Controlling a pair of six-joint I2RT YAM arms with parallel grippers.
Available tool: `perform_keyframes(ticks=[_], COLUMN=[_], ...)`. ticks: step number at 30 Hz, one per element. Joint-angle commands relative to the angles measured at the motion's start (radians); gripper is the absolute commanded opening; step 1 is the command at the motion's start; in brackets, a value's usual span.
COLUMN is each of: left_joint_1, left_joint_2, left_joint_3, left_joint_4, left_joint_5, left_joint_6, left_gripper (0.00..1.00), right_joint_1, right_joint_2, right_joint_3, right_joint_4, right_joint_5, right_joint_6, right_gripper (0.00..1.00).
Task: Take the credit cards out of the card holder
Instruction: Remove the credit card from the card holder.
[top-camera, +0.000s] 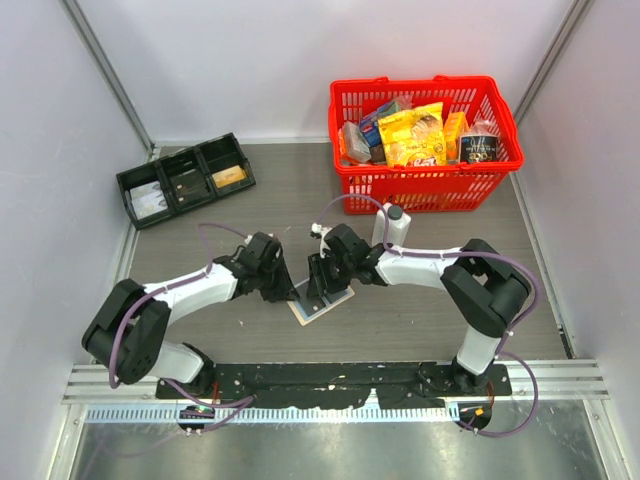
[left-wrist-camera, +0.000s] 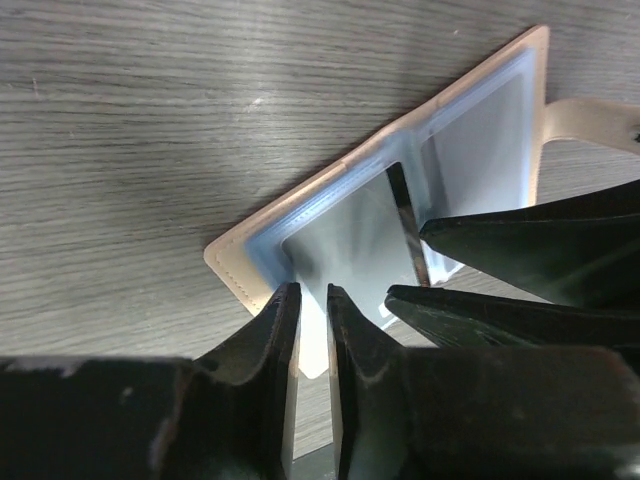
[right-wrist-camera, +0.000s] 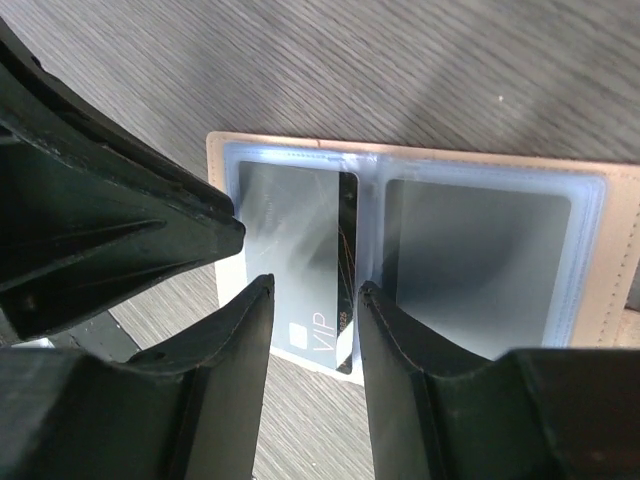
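The tan card holder lies open on the table between both grippers, its tan rim framing blue pockets. A grey credit card marked VIP sticks out of one pocket, with a dark card behind it. Another grey card sits in the neighbouring pocket. My right gripper is open, its fingers either side of the VIP card's protruding end. My left gripper has its jaws a narrow gap apart over the card holder's rim, clamping nothing that I can see.
A red basket full of packaged groceries stands at the back right. A black three-compartment tray sits at the back left. White walls close in the table on three sides.
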Motion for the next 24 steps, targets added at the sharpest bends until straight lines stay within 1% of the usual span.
perform_keyframes(ticks=[1,3,5,9,14,18,24], left_joint_1=[-0.004,-0.002,0.002,0.028,0.03,0.03,0.03], left_joint_2=[0.038,0.046,0.054,0.06,0.052,0.038,-0.011], left_joint_3=[-0.029,-0.037,-0.04,-0.049,-0.046,-0.047,-0.037], left_joint_4=[0.067,0.058,0.03,0.006,-0.037,-0.053,-0.089], left_joint_5=[0.036,0.019,-0.019,-0.027,-0.05,-0.061,-0.084], left_joint_6=[0.002,0.011,0.034,0.062,0.087,0.097,0.113], left_gripper=[0.17,0.13,0.1,0.01,0.0,0.0,0.0], right_joint_1=[0.002,0.009,0.021,0.04,0.041,0.035,0.035], right_joint_2=[0.007,0.011,0.015,0.006,-0.025,-0.038,-0.031], right_joint_3=[-0.031,-0.043,-0.046,-0.063,-0.086,-0.084,-0.072], right_joint_4=[0.075,0.075,0.113,0.168,0.26,0.314,0.337], right_joint_5=[-0.025,-0.031,-0.046,-0.098,-0.129,-0.187,-0.204], right_joint_6=[0.036,0.045,0.051,0.089,0.143,0.18,0.201], right_gripper=[0.44,0.45,0.45,0.43,0.37,0.36,0.33])
